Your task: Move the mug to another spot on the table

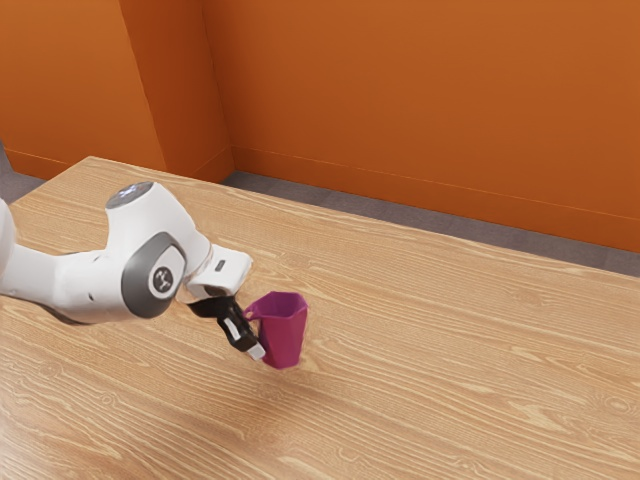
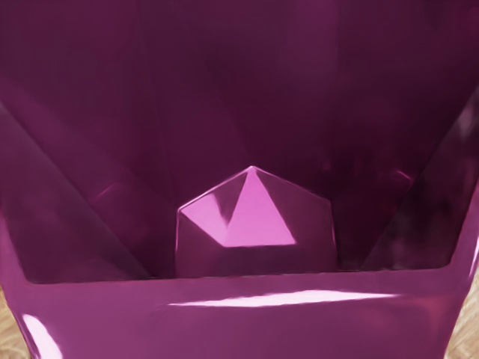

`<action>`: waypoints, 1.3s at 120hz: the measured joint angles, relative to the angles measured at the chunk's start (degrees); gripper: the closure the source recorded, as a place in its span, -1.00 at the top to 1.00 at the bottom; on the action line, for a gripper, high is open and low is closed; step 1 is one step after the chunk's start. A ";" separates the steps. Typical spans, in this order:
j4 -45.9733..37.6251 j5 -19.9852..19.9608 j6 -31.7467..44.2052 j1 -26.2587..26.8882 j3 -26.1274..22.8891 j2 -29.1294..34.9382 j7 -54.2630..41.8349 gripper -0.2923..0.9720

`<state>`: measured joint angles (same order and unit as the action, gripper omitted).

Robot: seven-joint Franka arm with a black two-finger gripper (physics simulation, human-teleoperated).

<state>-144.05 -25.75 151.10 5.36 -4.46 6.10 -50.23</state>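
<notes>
Obs., single frame, sim render.

Arm (image 1: 100,275) – white, enters from the exterior view's left, lying low over the desk (image 1: 450,330), wrist angled down toward the exterior view's right.

Pincer (image 1: 258,345) – black w/ a pale tip, pressed against the mug (image 1: 283,335) on the side facing the exterior view's left, near the base. Contact w/ the outer wall is visible there. The inner side of that wall is hidden by the mug itself, so how wide the pincer stands can't be read. Clenched vs. released: cannot tell.

Mug – magenta, faceted, wider at the rim than at the base, mouth up, roughly upright. It sits near the desk's middle, somewhat toward the exterior view's left and well clear of every edge. A small dark shadow lies right at its base. Whether the base touches the wood or is a hair off it: can't tell.

Wrist view – looks straight down into the mug (image 2: 254,217). The glossy near rim runs across just under the hand, the faceted inner walls slope down to an angular bottom panel, and slivers of wood grain show at the lower corners.

Surroundings – light wood-grain desk, orange walls (image 1: 400,80), and a grey floor strip (image 1: 400,210) behind the far edge.
</notes>
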 joint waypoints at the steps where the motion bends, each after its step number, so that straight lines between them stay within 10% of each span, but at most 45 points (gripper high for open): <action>1: 0.13 -0.01 0.01 -0.23 0.00 -0.03 -0.36 -0.60; 77: 8.11 -3.90 -0.90 -16.66 0.03 -9.58 -23.21 -0.60; 156: 15.51 -6.51 -1.17 -13.77 -0.11 -20.65 -37.26 -0.52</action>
<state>-128.54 -32.26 149.93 -8.41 -4.57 -14.55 -87.48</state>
